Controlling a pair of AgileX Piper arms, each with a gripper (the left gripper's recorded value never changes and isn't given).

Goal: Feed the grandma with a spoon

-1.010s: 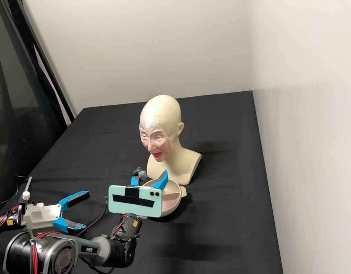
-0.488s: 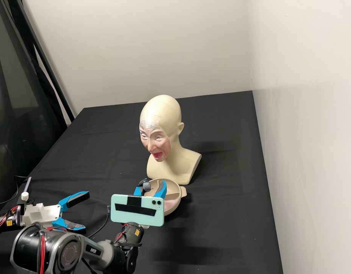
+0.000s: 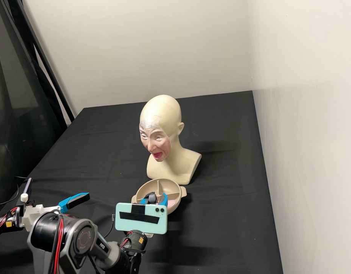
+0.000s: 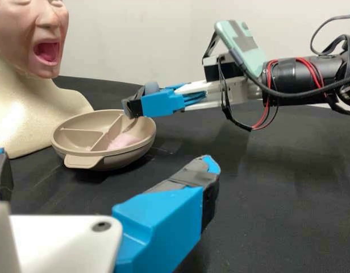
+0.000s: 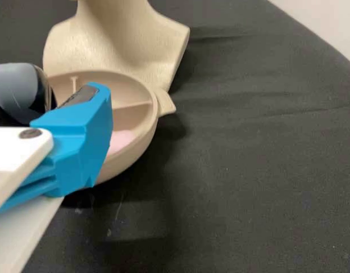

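Blue fingers of the right gripper (image 3: 154, 198) pinch what looks like a grey spoon handle (image 4: 149, 90) above the 6 o'clock rim of the bowl (image 3: 160, 182). The head (image 3: 160, 125) stands at the bowl's 12 o'clock. The left gripper (image 4: 104, 165) gapes empty, well off at 9 o'clock. Dipping too low could catch the rim and tip the bowl.
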